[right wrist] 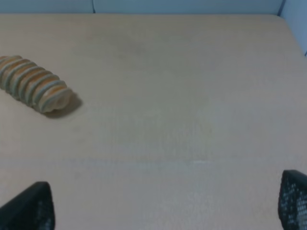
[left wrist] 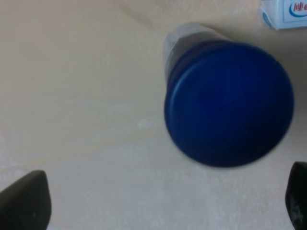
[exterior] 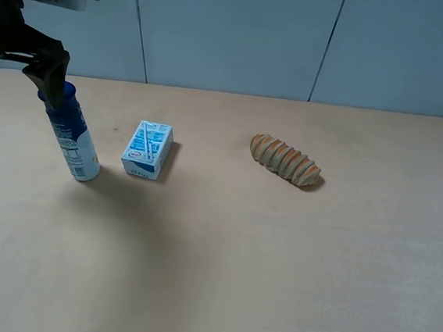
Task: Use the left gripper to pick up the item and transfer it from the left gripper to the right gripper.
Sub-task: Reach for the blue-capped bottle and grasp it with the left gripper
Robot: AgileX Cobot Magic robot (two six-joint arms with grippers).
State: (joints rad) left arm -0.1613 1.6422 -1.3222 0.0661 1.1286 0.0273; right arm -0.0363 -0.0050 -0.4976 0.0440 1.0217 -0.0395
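Observation:
The item, a bottle with a dark blue cap and white labelled body, stands upright on the table at the far left. My left gripper hangs right above its cap. In the left wrist view I look down on the blue cap. The left gripper is open there, its two black fingertips wide apart and clear of the cap. My right gripper is open and empty over bare table. It is out of the exterior high view.
A small blue-white carton lies just right of the bottle and shows in the left wrist view. A ridged bread roll lies mid-table, also in the right wrist view. The tan table ends at a grey-blue wall.

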